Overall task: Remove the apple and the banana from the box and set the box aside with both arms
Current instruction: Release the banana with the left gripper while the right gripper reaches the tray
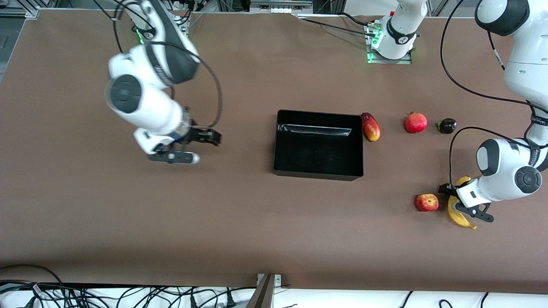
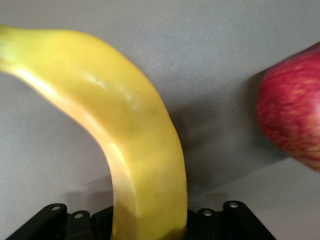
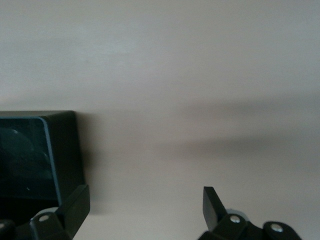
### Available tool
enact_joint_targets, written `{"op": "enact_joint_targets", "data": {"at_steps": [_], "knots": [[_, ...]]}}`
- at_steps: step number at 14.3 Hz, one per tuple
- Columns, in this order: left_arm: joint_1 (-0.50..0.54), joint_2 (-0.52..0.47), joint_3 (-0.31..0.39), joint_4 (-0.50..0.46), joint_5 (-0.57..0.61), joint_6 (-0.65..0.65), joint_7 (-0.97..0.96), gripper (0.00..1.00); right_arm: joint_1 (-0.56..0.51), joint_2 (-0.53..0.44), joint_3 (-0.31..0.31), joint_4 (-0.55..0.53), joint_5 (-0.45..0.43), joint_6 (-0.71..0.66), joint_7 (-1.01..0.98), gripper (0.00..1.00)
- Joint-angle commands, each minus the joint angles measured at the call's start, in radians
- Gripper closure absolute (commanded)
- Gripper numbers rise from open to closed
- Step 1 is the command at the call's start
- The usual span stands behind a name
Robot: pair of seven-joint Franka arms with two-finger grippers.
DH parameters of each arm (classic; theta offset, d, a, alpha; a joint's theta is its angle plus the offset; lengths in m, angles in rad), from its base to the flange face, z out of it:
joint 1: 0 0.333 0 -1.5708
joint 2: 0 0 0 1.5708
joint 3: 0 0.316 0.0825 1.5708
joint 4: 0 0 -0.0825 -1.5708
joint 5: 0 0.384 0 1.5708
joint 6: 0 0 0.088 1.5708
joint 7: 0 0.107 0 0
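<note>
The yellow banana (image 1: 459, 210) lay on the surface beside the red apple (image 1: 426, 202), by the left end effector (image 1: 457, 200), and could roll if nudged, while the right end effector (image 1: 193, 146), spread wide, hung over bare surface, well apart from the empty black box (image 1: 318, 144).

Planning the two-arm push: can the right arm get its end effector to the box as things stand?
Probably yes. The right end effector is open above bare table toward the right arm's end, and nothing lies between it and the empty box.

Banana (image 1: 461, 215) middle hidden under left claw (image 1: 450, 197); claw fingers visible.
</note>
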Motion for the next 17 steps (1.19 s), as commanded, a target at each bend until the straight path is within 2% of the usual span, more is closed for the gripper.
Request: {"op": "enact_joint_targets", "data": {"at_steps": [1,2,3,4,8,12,13,15,17], "knots": [[0.002,-0.007,0.017,-0.009,0.035,0.001,0.020,0.67,0.098,0.085,-0.014,0.026,0.012,0.117,0.112,0.00],[0.002,-0.007,0.017,-0.009,0.035,0.001,0.022,0.44,0.126,0.107,-0.014,0.026,0.013,0.164,0.130,0.00],[0.002,-0.008,0.017,-0.009,0.035,0.000,0.020,0.13,0.147,0.128,-0.014,0.026,0.013,0.209,0.133,0.00],[0.002,-0.014,0.017,-0.010,0.035,-0.003,0.020,0.00,0.173,0.148,-0.014,0.026,0.010,0.243,0.138,0.00],[0.000,-0.065,0.015,-0.010,0.035,-0.052,0.020,0.00,0.289,0.219,-0.018,0.024,-0.027,0.355,0.218,0.00],[-0.040,-0.210,0.007,0.003,-0.002,-0.274,0.014,0.00,0.333,0.257,-0.020,0.019,-0.077,0.360,0.270,0.00],[-0.049,-0.252,0.007,0.005,-0.063,-0.319,0.017,0.00,0.344,0.269,-0.021,0.016,-0.079,0.360,0.270,0.09],[-0.076,-0.329,0.013,0.000,-0.167,-0.394,0.015,0.00,0.349,0.285,-0.023,0.015,-0.093,0.358,0.267,0.43],[-0.130,-0.404,0.029,0.000,-0.220,-0.487,-0.017,0.00,0.349,0.299,-0.023,0.016,-0.094,0.360,0.265,0.71]]}}
